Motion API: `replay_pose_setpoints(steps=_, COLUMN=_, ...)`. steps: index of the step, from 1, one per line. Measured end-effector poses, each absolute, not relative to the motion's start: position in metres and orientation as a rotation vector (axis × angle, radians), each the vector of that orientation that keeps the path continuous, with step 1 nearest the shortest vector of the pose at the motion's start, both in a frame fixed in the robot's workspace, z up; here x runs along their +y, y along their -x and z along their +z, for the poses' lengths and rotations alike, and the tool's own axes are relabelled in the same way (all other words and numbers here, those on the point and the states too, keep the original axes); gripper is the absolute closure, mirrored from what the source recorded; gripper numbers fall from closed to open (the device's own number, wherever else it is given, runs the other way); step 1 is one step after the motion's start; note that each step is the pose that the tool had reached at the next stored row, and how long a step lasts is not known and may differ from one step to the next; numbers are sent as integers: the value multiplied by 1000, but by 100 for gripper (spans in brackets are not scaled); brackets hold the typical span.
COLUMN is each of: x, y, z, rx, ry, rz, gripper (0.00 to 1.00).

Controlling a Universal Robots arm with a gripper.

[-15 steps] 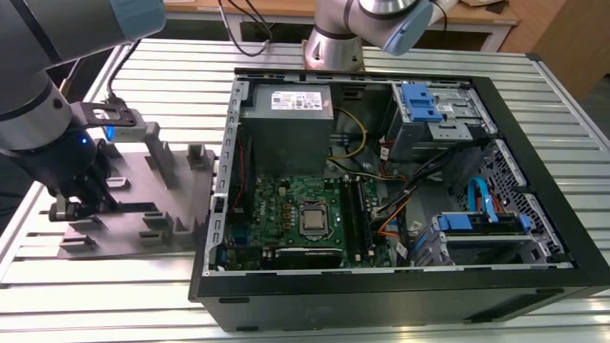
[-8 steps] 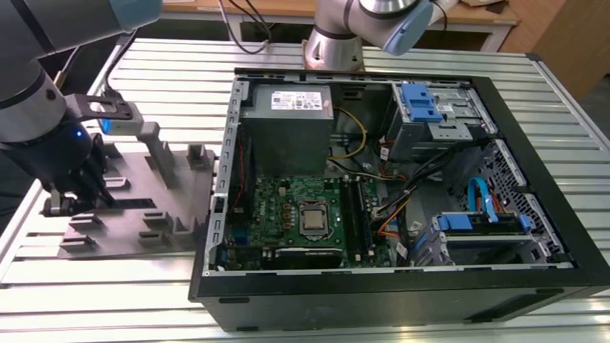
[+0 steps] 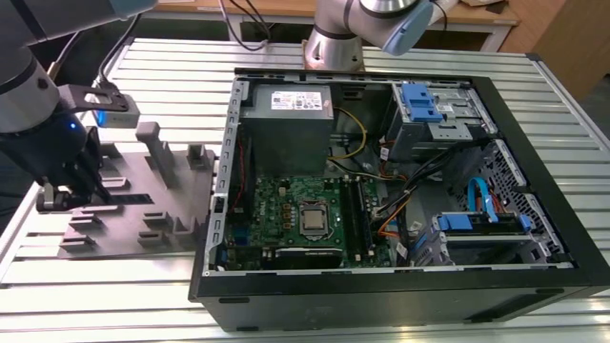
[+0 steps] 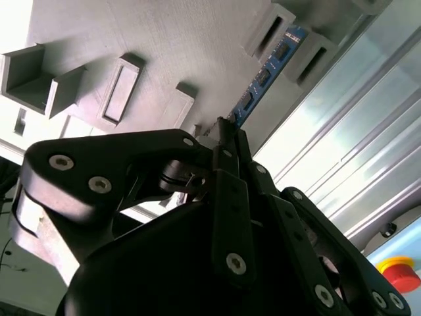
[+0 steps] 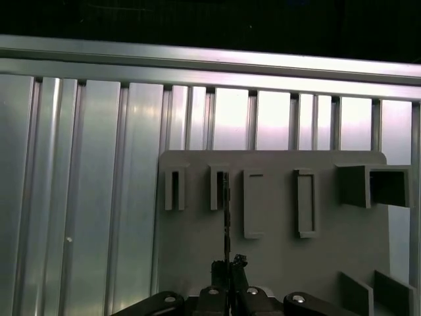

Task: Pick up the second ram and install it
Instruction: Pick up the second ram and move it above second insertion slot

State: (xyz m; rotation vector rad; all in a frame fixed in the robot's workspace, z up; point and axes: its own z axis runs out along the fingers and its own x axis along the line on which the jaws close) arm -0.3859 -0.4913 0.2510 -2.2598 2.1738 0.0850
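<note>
Claw [image 3: 57,200] is down over the plate [image 5: 276,263], which sits on the counter [image 3: 96,300] at the exterior view's left, right beside the case [image 3: 381,296]. In both wrist views the fingers [image 4: 227,171] look pinched together on the near end of the ram [image 4: 264,74], so clamped on it as far as I can judge. The ram stands on edge on the plate with its far end among the slotted holders [image 5: 167,191]. I can't see that it's lifted clear.

My read of the step in hand: the pick. To do it well:
- Keep the pinch on bare board edge, not on the chips.
- Keep the claw square to the stick. The first wrist view shows it edge-on and in line with the fingers, which looks right.
- Draw it out along the holder walls with no twist or side load.
- The grip is at one end rather than the middle, so the stick can lever or swing easily — go slowly.

Counts:
- 1 ram in sight, blue with black chips
- 1 plate
- 4 narrow holders in a row in the first wrist view, plus bigger brackets
- 1 open case
- 1 board [image 3: 286,207]
- 1 CPU [image 3: 313,218]
- 1 red button [image 4: 398,271]
- Board slots — can't tell
</note>
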Motion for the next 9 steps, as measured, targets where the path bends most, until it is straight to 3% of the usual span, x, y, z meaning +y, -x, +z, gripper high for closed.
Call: replay_pose_setpoints(steps=9, x=-491, y=386, z=266, rx=2174, ry=2260, rz=85, gripper=86)
